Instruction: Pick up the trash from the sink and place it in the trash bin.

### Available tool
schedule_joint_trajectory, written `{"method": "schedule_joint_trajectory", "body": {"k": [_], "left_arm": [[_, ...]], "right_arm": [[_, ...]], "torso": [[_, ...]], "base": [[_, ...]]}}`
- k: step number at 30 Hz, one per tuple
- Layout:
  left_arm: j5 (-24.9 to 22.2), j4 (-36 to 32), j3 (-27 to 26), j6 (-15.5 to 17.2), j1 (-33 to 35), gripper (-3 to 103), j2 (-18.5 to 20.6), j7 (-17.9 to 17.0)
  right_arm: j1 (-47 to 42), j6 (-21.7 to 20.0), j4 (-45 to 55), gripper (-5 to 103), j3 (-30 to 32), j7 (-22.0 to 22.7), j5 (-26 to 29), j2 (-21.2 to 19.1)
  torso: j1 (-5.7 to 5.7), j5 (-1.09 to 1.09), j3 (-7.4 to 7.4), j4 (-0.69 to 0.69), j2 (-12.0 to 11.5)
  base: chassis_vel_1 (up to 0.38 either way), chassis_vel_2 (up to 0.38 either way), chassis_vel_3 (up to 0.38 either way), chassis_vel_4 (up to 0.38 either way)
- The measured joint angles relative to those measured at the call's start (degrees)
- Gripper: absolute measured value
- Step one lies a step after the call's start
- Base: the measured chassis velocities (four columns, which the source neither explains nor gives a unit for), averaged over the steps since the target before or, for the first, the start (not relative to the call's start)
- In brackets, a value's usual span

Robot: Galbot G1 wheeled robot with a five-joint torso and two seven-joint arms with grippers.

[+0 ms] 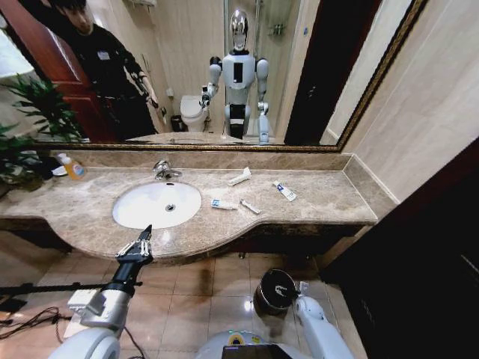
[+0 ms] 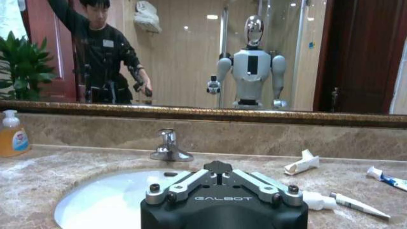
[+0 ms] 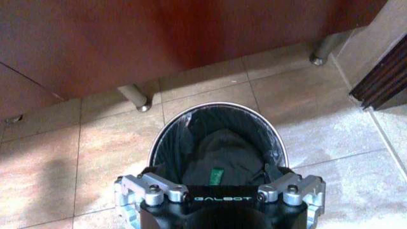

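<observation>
The left pincer (image 1: 144,241) is being held just at the front edge of the bench (image 1: 314,206), its tips drawn close together and nothing gripped between them. The left arm is being extended forward and slightly upward from the robot's left shoulder, the wrist levelled toward the sink (image 1: 131,217). The right pincer (image 3: 219,191) is being hung directly over the trash bin (image 3: 279,143) on the floor, the right arm lowered beside the base; its jaws are being spread wide, and a small green scrap (image 3: 218,175) is being seen just beneath it, against the black liner.

The basin itself is being shown bare. The remaining trash is being left on the bench to the right of the sink: a white-and-blue tube (image 1: 223,204) close to the basin's rim, a white stick (image 1: 250,207) just beside it, a white wrapper (image 1: 239,177) near the backsplash, and a second tube (image 1: 284,191) farther right.

By judgement, a drop-off is being finished on the right while the left arm is being kept idle. The right pincer, already open, is needing to be raised from the bin and carried toward the bench.
</observation>
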Motion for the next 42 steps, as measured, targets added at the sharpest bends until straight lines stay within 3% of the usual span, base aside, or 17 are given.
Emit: {"method": "schedule_joint_trajectory", "body": {"k": [10, 18, 24, 32, 36, 41, 42], "left_arm": [[0.00, 0.00, 0.00, 0.00, 0.00, 0, 0.00, 0.00], [0.00, 0.00, 0.00, 0.00, 0.00, 0, 0.00, 0.00], [0.00, 0.00, 0.00, 0.00, 0.00, 0, 0.00, 0.00], [0.00, 0.00, 0.00, 0.00, 0.00, 0, 0.00, 0.00], [0.00, 0.00, 0.00, 0.00, 0.00, 0, 0.00, 0.00], [0.00, 0.00, 0.00, 0.00, 0.00, 0, 0.00, 0.00], [0.00, 0.00, 0.00, 0.00, 0.00, 0, 0.00, 0.00]], "right_arm": [[-4.35, -0.32, 8.35, 100, 1.69, 0.40, 2.29, -0.06], [-9.82, -1.82, 20.44, 100, 2.97, 3.32, 5.72, -3.20], [-15.14, -3.61, 36.60, 100, 5.18, 3.29, 7.40, -5.03], [-19.70, -3.02, 54.45, 100, 4.66, 3.00, 6.54, -3.50], [-20.01, -2.09, 61.41, 100, 3.74, 1.30, 2.80, -2.56], [-16.19, -2.07, 64.67, 100, 2.72, -4.63, 0.01, -3.92], [-14.09, -2.15, 63.96, 100, 2.61, -9.11, -0.23, -5.50]], "torso": [[0.00, 0.01, 0.00, 0.00, 0.00], [0.00, 0.01, 0.00, -0.01, 0.00], [0.00, 0.00, 0.00, 0.00, 0.00], [0.00, -0.02, 0.00, 0.00, 0.01], [0.00, -0.01, 0.00, -0.01, 0.01], [0.00, -0.01, 0.00, 0.00, 0.01], [0.00, 0.00, 0.00, 0.00, 0.01]], "base": [[0.000, 0.000, 0.000, 0.000], [0.000, 0.000, 0.000, 0.000], [0.000, 0.000, 0.000, 0.000], [0.000, 0.000, 0.000, 0.000], [0.000, 0.000, 0.000, 0.000], [0.000, 0.000, 0.000, 0.000], [0.000, 0.000, 0.000, 0.000]]}}
